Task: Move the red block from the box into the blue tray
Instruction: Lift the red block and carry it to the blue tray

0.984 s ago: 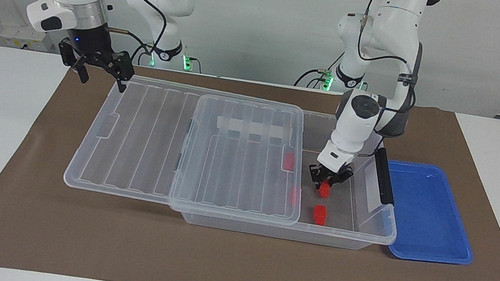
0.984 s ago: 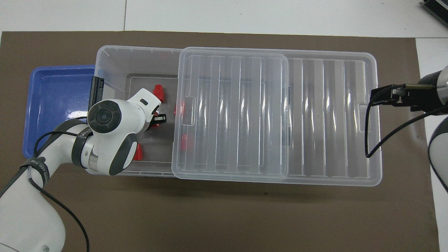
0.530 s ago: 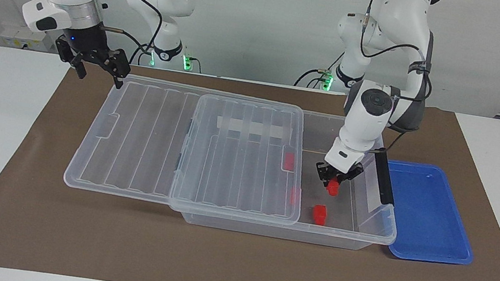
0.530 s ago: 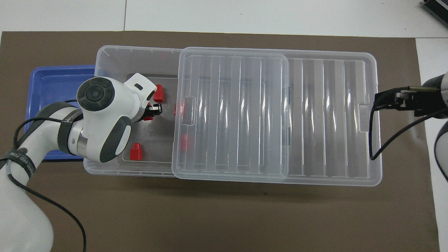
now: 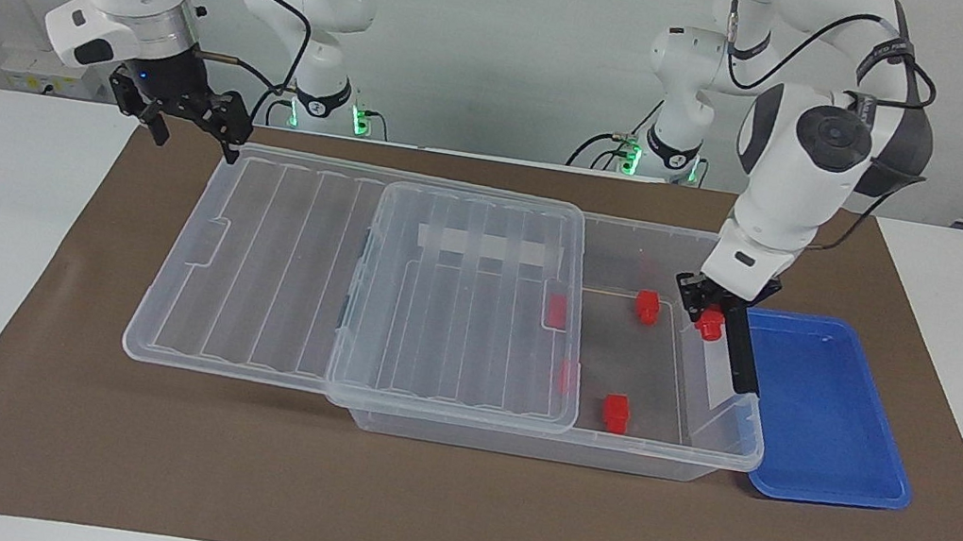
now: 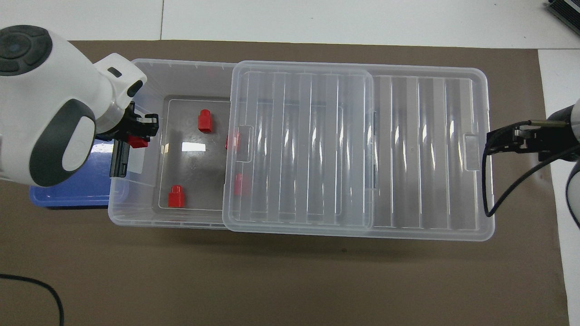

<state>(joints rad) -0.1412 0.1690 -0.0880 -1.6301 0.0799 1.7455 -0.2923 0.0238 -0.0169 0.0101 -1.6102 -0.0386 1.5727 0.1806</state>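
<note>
My left gripper [image 5: 709, 318] [image 6: 137, 136] is shut on a red block [image 5: 709, 326] [image 6: 137, 142] and hangs over the box's short end, above its black clip handle [image 5: 742, 352] [image 6: 118, 159]. The blue tray [image 5: 823, 412] [image 6: 86, 188] lies just beside that end, with nothing in it. In the open part of the clear box [image 5: 707, 457] [image 6: 136, 217] lie two more red blocks [image 5: 647, 306] [image 5: 615, 411]. Two others show dimly under the lid [image 5: 557, 311] [image 5: 566, 376]. My right gripper [image 5: 190, 127] [image 6: 503, 136] waits open in the air by the lid's end.
The ribbed clear lid [image 5: 270, 277] [image 6: 408, 149] is slid toward the right arm's end, covering more than half of the box and overhanging it. Everything rests on a brown mat [image 5: 447, 504]. White tabletop flanks the mat.
My left gripper has lifted the red block out of the box and carried it toward the blue tray, up to the handle end. The right gripper has stayed at about the same height.
</note>
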